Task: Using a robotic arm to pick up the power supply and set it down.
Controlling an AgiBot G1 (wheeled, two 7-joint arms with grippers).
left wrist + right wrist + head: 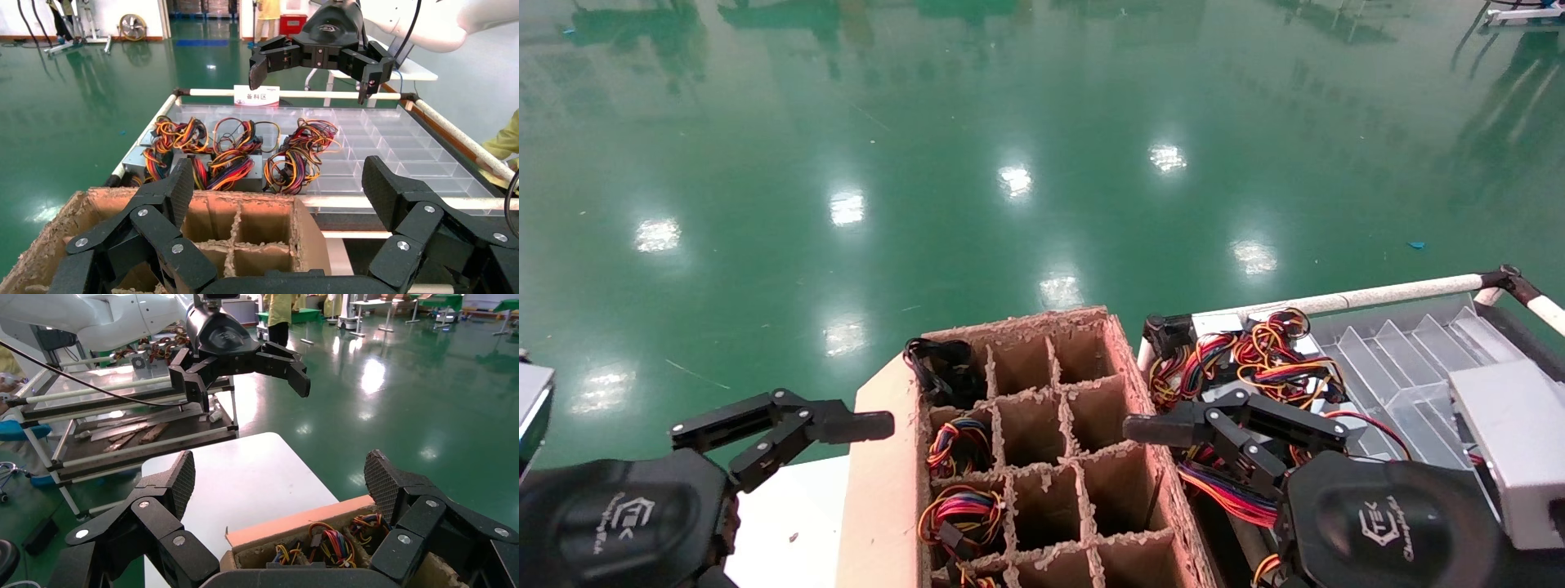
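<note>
We are holding the fingers of our right gripper (1173, 429) spread wide with nothing between them, hovering above the near edge of the clear tray (1406, 367), just beside the cardboard divider box (1042, 457); we judge this open stance is readying us to drop onto a unit. Our left gripper (789, 429) is likewise gaping and empty, hanging over the white table (789, 523) on the box's far side, seemingly waiting out of the way. The power supply (235, 162) we are after is sitting in the tray among others in a row, a silver-grey box largely buried under its red, yellow, orange and black wires (1254, 351). Those wires are piling over the casings, so we are expecting a grasp on bare metal to need care. Several cells of the divider box are already holding wire bundles, while others are standing empty, likely the place for setting down.
</note>
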